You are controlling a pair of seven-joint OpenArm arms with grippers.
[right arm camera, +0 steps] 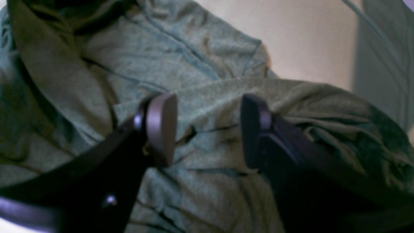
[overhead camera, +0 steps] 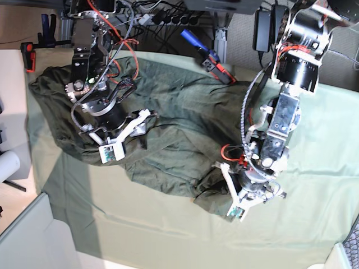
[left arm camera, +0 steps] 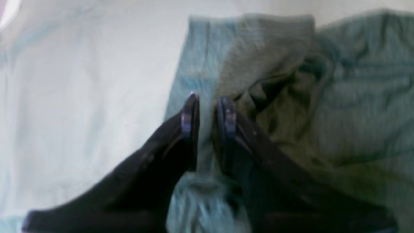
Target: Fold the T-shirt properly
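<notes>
While the wrinkled olive-green knit T-shirt (overhead camera: 168, 123) lies bunched on the pale mint-green table cloth (overhead camera: 314, 168), the left gripper (left arm camera: 207, 111) hovers over it, jaws slightly apart; the right gripper (right arm camera: 208, 129) hovers, jaws apart. Spreading seems underway; the right likely needs to grasp next.

Left gripper (left arm camera: 207, 113) fingers (left arm camera: 190, 116) hover slightly apart over T-shirt (left arm camera: 339, 113) — cloth bunched.
</notes>
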